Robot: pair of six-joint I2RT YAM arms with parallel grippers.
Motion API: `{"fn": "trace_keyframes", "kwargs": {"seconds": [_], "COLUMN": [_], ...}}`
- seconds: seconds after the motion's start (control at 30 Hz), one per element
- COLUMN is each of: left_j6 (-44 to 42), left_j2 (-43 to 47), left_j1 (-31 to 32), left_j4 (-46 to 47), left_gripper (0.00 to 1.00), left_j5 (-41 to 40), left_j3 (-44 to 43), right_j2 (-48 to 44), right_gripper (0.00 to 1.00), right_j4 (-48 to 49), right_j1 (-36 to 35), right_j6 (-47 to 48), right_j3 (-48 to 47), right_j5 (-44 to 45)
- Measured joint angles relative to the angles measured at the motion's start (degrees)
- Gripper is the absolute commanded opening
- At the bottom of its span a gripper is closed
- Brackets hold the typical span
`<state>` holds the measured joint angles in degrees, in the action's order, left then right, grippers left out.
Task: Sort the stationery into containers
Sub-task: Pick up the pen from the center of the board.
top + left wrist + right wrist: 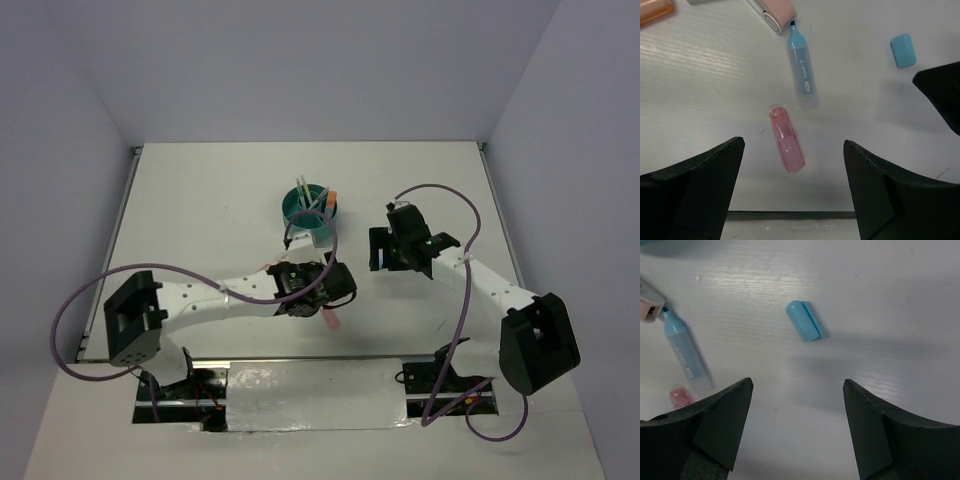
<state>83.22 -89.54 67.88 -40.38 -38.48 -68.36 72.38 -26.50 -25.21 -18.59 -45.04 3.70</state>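
1. the pink cap [786, 140] lies flat on the counter [710, 85], right between the spread jaws of the left pincer [794, 145], which holds nothing. it lies nearly lengthwise in the gap, so a closing pinch would meet its long sides.
2. the uncapped blue highlighter [802, 70] lies just beyond the pink cap, near it but apart. a reach aimed a little too far could nudge it or smear its bare tip over the counter. that tip sits right by a pink-and-white item [772, 11], so one shove might shift both.
3. the blue cap [804, 320] lies alone ahead of the right pincer [797, 385], whose jaws also stand apart and empty. it looks short and smooth, so an off-centre grip would likely tip it or let it slide.
4. the teal organizer [308, 210] stands farther back on the counter with some pens [303, 190] upright in it. a careless drop could brush those pens or bounce a small cap into the wrong compartment.
5. both arms work the same patch, their pincers near each other in the top view. moving together, they could collide or scatter the loose pieces.
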Motion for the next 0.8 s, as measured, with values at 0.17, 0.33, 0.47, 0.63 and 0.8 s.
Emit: {"fn": "trace_keyframes", "kwargs": {"seconds": [0.17, 0.33, 0.47, 0.63, 0.8], "left_j6": [1.31, 1.16, 0.70, -0.42, -0.44], "left_j2": [-7.96, -15.10, -19.17, -24.04, -27.65], "left_j1": [-3.48, -7.10, -7.76, -8.17, -8.33], "left_j4": [1.16, 1.07, 1.03, 1.07, -1.11], "left_gripper": [0.83, 0.82, 0.82, 0.73, 0.72], "left_j5": [2.43, 3.45, 4.35, 4.94, 5.42], "left_j3": [-2.62, -5.46, -8.24, -13.22, -17.84], "right_j2": [0.33, -0.13, -2.89, -6.36, -8.26], "right_gripper": [0.81, 0.81, 0.80, 0.80, 0.80], "right_j4": [-0.50, -0.79, -1.07, -1.40, -1.95], "right_j1": [4.24, 4.63, 4.63, 4.63, 4.63], "right_j6": [-0.04, 0.31, 0.61, 0.92, 1.09], "right_j3": [-0.72, -1.25, -1.25, -1.25, -1.25], "right_j5": [-0.33, -1.66, -3.28, -4.17, -4.85]}}
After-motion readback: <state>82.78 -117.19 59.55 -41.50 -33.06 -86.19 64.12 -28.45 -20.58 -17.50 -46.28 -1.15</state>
